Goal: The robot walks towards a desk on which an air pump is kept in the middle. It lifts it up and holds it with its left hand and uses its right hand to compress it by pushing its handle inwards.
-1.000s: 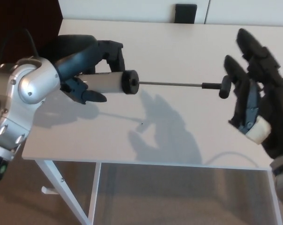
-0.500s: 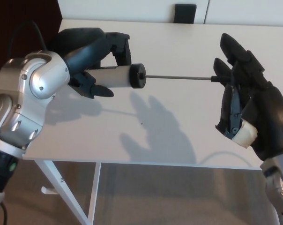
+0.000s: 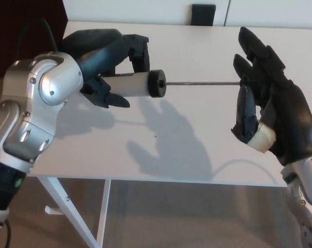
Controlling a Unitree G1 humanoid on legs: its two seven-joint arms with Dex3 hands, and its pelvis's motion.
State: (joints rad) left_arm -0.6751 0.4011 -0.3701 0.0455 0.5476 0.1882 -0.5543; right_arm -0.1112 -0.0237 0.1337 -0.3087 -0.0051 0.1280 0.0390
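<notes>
My left robot hand (image 3: 112, 67) clasps the air pump (image 3: 138, 84) above the desk (image 3: 197, 51); my right robot hand (image 3: 267, 108), fingers spread, seemingly touches its handle.

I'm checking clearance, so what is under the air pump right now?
Only bare white desk and the shadow lie below the air pump, held in the left hand. Its handle is hidden behind the right hand.
</notes>
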